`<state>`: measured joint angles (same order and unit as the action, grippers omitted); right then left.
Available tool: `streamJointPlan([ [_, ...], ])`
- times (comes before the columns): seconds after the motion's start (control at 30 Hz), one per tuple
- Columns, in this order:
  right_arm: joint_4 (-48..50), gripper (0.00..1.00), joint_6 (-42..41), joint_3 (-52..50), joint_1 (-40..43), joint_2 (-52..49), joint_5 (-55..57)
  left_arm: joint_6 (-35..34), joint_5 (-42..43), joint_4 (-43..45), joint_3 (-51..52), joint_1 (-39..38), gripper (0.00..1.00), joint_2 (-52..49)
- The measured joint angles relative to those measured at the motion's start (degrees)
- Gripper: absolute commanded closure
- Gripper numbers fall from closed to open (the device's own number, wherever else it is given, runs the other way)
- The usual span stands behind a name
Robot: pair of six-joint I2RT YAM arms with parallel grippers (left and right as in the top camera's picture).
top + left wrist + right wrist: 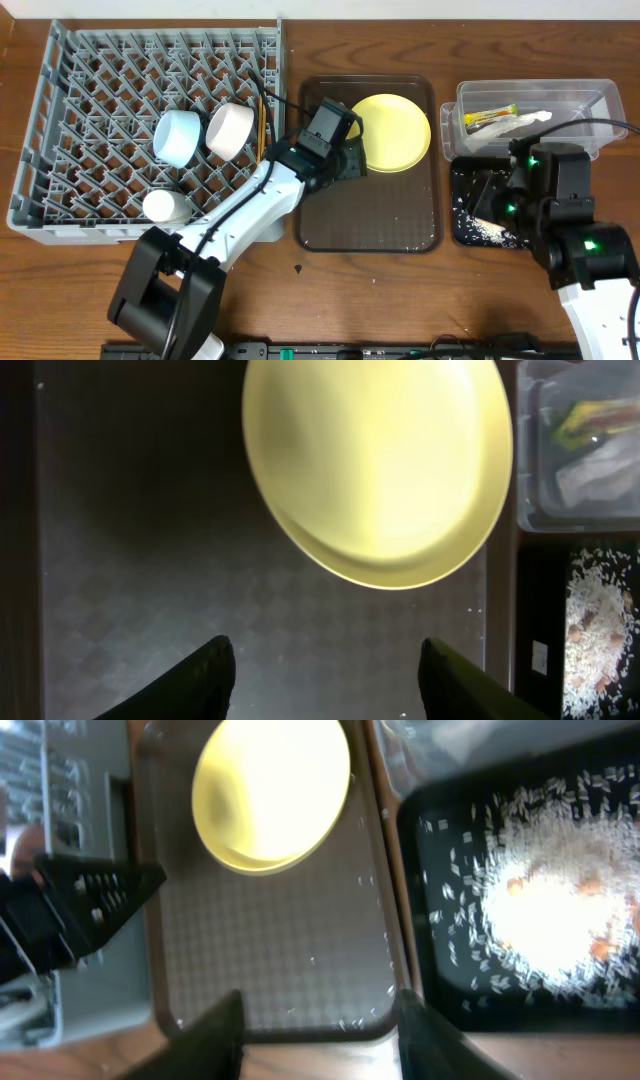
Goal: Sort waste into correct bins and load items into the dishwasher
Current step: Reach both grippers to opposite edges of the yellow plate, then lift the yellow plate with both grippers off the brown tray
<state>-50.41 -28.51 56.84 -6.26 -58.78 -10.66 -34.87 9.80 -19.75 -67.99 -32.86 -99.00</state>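
Observation:
The yellow plate (391, 132) lies on the dark brown serving tray (370, 225); it also shows in the left wrist view (378, 465) and the right wrist view (272, 792). My left gripper (325, 665) is open and empty, just short of the plate (345, 160). My right gripper (318, 1020) is open and empty above the black tray (465, 232), which holds rice scraps (545, 910). The clear tub (538, 95) holds the green-and-orange wrapper (492, 116) and the white wrapper (520, 124). The light-blue bowl (180, 136), the white bowl (230, 129) and the chopsticks (262, 122) sit in the grey dish rack (60, 160).
A small white cup (166, 207) lies in the rack's front part. Loose rice grains (365, 985) are scattered on the brown tray near its right edge. Bare wooden table (400, 300) runs along the front.

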Motion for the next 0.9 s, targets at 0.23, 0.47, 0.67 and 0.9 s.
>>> streamJointPlan([
  [0.23, 8.15, 0.53, -3.63, -1.42, -2.86, -10.91, 0.04, 1.01, 4.26, -2.91, 0.00, 2.27, 0.20, 8.13],
  [0.47, 20.81, 0.50, -9.09, -1.60, -9.16, -25.68, 1.84, 5.68, 8.20, -10.58, -0.02, 2.67, 0.20, 20.33],
  [0.67, 29.86, 0.46, -14.56, -1.79, -14.53, -35.67, 8.07, 7.91, 8.98, -17.81, -0.02, 2.67, 0.20, 25.11],
  [0.9, 33.79, 0.52, -20.57, -1.86, -16.79, -43.56, 14.73, 8.17, 9.35, -21.90, -0.02, 2.67, 0.20, 25.81],
])
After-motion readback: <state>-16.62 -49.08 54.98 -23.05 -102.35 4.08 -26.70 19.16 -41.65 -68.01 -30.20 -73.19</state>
